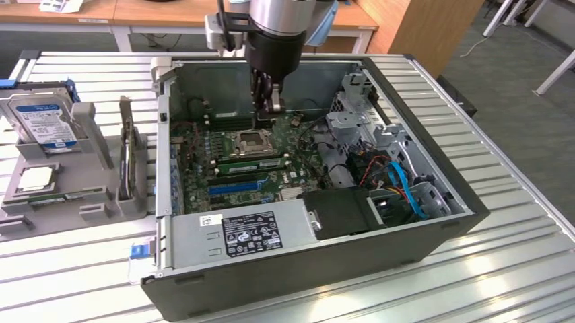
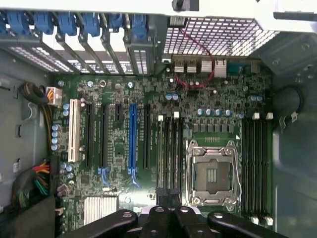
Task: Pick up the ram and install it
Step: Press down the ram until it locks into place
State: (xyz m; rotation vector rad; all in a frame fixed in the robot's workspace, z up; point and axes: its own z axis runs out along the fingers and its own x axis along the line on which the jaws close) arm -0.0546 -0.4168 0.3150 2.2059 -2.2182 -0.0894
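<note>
Wrist view shows the end effector [image 2: 168, 210] pressed together above the motherboard [image 2: 148, 148], its body partly cut off.

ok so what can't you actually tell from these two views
- Whether the tool holds anything: exterior view, tips too small and dark against the motherboard.
- Tool body: wrist view, cut off by the frame edge.
- Power supply label print: exterior view, too small.
</note>
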